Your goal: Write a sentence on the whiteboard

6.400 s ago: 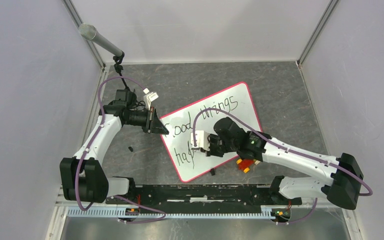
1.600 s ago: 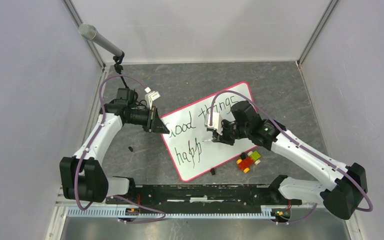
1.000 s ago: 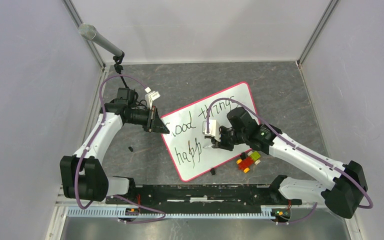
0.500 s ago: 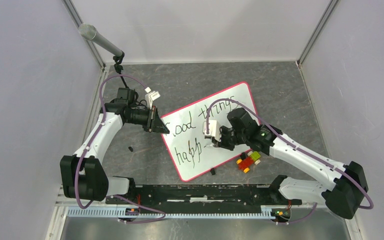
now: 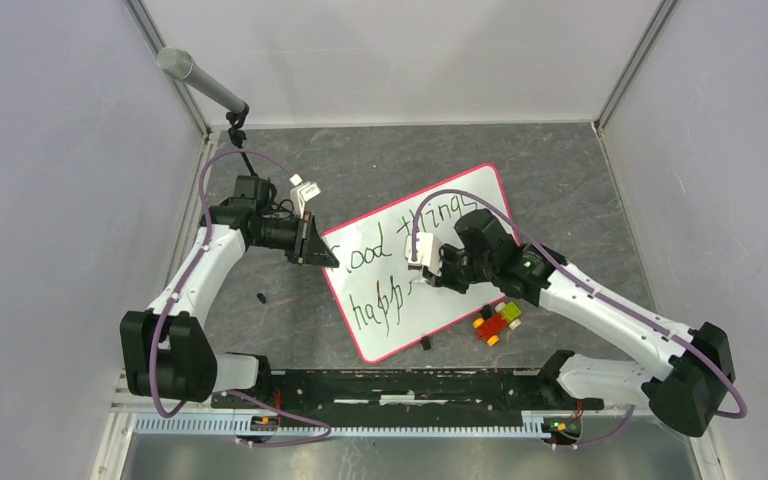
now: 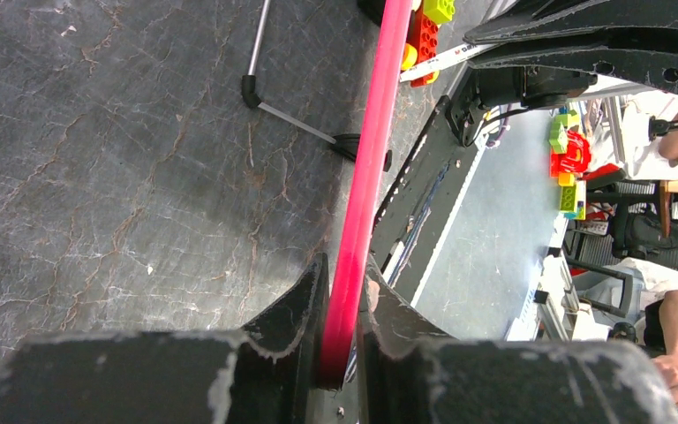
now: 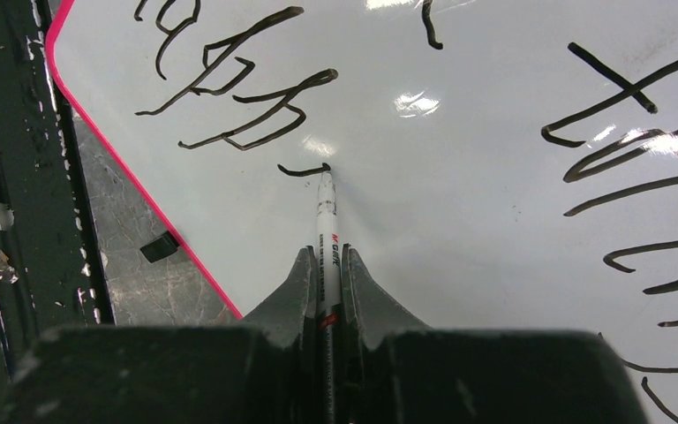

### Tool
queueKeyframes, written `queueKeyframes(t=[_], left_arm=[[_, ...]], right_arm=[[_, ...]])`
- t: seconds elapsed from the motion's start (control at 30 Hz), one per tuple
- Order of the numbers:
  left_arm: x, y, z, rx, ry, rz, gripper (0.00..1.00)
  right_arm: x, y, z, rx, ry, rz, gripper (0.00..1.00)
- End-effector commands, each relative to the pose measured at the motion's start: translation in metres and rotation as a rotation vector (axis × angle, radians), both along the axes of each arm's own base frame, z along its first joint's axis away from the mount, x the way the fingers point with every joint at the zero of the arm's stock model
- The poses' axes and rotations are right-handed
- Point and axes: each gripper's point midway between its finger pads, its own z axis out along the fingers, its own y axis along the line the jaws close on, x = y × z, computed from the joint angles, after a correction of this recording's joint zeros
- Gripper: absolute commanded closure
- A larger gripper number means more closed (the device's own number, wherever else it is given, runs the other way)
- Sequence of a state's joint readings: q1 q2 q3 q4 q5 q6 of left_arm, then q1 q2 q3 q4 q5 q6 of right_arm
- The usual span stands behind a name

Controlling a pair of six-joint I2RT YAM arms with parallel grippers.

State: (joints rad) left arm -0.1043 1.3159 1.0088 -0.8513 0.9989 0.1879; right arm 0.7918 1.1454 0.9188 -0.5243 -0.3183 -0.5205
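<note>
The whiteboard, white with a red-pink rim, lies tilted on the dark table. My left gripper is shut on its rim at the upper left corner. The sentence reads "Good things" on the top line and "happ" below. My right gripper is shut on a white marker. The marker's tip touches the board at the end of a short stroke just after "happ". In the top view the right gripper hovers over the board's middle.
A cluster of coloured toy bricks lies just off the board's lower edge, towards its right end. A small black piece sits by the lower rim and another left of the board. A microphone stands at the back left. The black base rail runs along the front.
My right gripper has shifted a little up and right with the marker, and a short stroke now follows "happ". The left arm has kept still on the rim.
</note>
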Motion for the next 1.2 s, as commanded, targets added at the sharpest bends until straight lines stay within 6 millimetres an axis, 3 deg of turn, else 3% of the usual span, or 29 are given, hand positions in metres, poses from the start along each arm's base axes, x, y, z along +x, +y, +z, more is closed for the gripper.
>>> queueKeyframes(t=[0.0, 0.2, 0.5, 0.77, 1.0, 1.17], left_arm=[[0.016, 0.009, -0.016, 0.122, -0.09, -0.001, 0.98], [0.016, 0.009, -0.017, 0.122, -0.091, -0.002, 0.98], [0.017, 0.009, -0.017, 0.122, -0.092, -0.002, 0.98], [0.017, 0.009, -0.016, 0.12, -0.092, -0.003, 0.98], [0.016, 0.008, -0.014, 0.117, -0.095, -0.003, 0.98], [0.017, 0.008, -0.014, 0.117, -0.094, -0.003, 0.98]], right_arm=[[0.004, 0.014, 0.011, 0.045, -0.019, 0.019, 1.0], [-0.007, 0.016, -0.003, 0.03, 0.007, 0.044, 1.0], [-0.019, 0.0, -0.024, -0.015, 0.031, 0.04, 1.0], [-0.009, -0.007, -0.009, -0.027, -0.023, 0.01, 1.0], [-0.005, -0.001, 0.019, 0.017, -0.047, 0.013, 1.0], [0.001, 0.0, 0.018, 0.011, -0.062, 0.0, 1.0]])
